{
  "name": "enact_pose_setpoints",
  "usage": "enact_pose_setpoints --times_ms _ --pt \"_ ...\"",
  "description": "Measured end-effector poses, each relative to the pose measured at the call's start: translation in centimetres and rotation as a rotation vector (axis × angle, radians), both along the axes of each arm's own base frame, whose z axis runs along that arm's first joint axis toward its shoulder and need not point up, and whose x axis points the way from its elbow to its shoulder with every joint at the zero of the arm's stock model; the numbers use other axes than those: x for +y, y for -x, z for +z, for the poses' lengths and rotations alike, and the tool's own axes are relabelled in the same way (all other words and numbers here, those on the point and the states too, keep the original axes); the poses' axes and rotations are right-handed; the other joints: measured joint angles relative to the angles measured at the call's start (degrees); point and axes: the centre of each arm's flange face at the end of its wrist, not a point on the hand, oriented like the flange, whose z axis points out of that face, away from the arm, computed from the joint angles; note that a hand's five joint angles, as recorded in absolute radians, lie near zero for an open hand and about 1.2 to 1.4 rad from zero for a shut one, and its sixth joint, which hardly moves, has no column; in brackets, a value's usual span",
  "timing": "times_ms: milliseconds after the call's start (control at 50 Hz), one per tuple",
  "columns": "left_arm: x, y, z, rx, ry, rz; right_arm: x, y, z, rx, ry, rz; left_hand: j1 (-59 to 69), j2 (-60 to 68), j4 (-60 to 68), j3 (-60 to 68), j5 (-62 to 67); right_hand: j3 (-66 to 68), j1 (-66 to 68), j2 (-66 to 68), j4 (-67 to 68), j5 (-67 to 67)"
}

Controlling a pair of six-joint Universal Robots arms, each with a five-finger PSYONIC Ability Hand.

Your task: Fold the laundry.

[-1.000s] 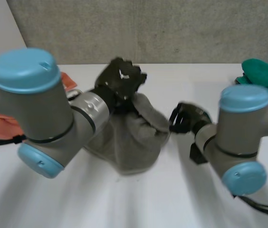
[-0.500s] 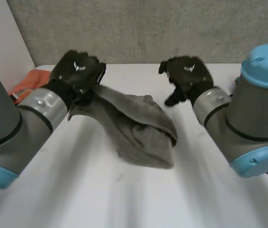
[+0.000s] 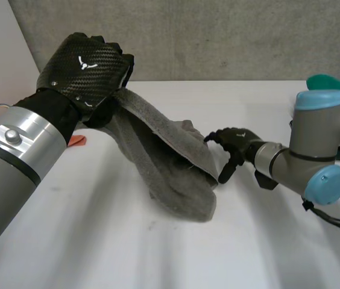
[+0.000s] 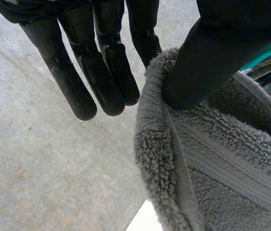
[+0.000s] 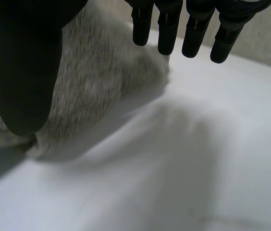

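High over the left of white table (image 3: 97, 241): left hand (image 3: 88, 69), clamped on one edge of grey terry towel (image 3: 170, 168), hem pinched between thumb (image 4: 212, 57) and straight fingers (image 4: 102, 72). From that grip, towel slanting down to the table's middle, lower end heaped in folds on the surface. Low at the heap's right side: right hand (image 3: 233, 144), fingers (image 5: 193, 29) hanging loose, spread from thumb, holding nothing; contact with towel unclear. Far right: green cloth (image 3: 339, 87). Beside left arm: scrap of orange cloth (image 3: 78, 140)
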Motion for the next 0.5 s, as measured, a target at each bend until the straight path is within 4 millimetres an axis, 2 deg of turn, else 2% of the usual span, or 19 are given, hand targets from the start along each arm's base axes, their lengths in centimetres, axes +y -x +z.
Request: enact_pose_setpoints --times_ms 120,200,220,260,320,340,380,440,500 --pt "0.1 0.0 0.4 0.007 0.012 -0.001 0.3 -0.3 -1.8 -0.041 -0.054 -0.037 0.0 0.0 0.0 0.0 0.0 0.0 0.0 0.0 0.0 0.02" --pt "0.1 0.0 0.6 0.01 0.018 -0.001 0.5 -1.1 -2.1 -0.103 -0.067 -0.049 0.0 0.0 0.0 0.0 0.0 8.09 7.26 7.01 8.02 9.65" --pt "0.1 0.0 0.7 0.011 0.019 0.0 0.6 -1.3 -2.2 -0.115 -0.067 -0.052 0.0 0.0 0.0 0.0 0.0 12.95 11.46 11.76 12.88 13.52" --pt "0.1 0.0 0.7 0.013 0.021 0.0 0.6 -1.6 -2.2 -0.136 -0.064 -0.062 0.0 0.0 0.0 0.0 0.0 30.35 27.89 29.81 28.98 30.38" --pt "0.2 -0.1 0.9 0.016 0.025 0.0 0.6 -2.0 -2.0 -0.163 -0.05 -0.086 0.0 0.0 0.0 0.0 0.0 34.97 33.02 34.69 34.8 36.05" --pt "0.3 -0.1 1.0 0.017 0.027 0.001 0.5 -2.0 -1.9 -0.169 -0.043 -0.097 0.0 0.0 0.0 0.0 0.0 51.33 43.48 50.74 51.61 50.81" --pt "0.3 -0.2 1.2 0.021 0.033 0.003 0.4 -1.8 -1.1 -0.173 -0.019 -0.122 0.0 0.0 0.0 0.0 0.0 52.07 43.48 50.84 52.53 50.93" --pt "0.5 -0.4 1.5 0.027 0.044 0.006 0.3 -1.0 1.4 -0.176 0.048 -0.175 0.0 0.0 0.0 0.0 0.0 52.29 43.48 50.84 52.85 51.16" --pt "0.5 -0.8 2.0 0.035 0.057 0.016 0.7 0.0 5.4 -0.152 0.164 -0.193 0.0 0.01 0.03 0.01 0.03 52.3 43.48 50.84 52.92 51.87"
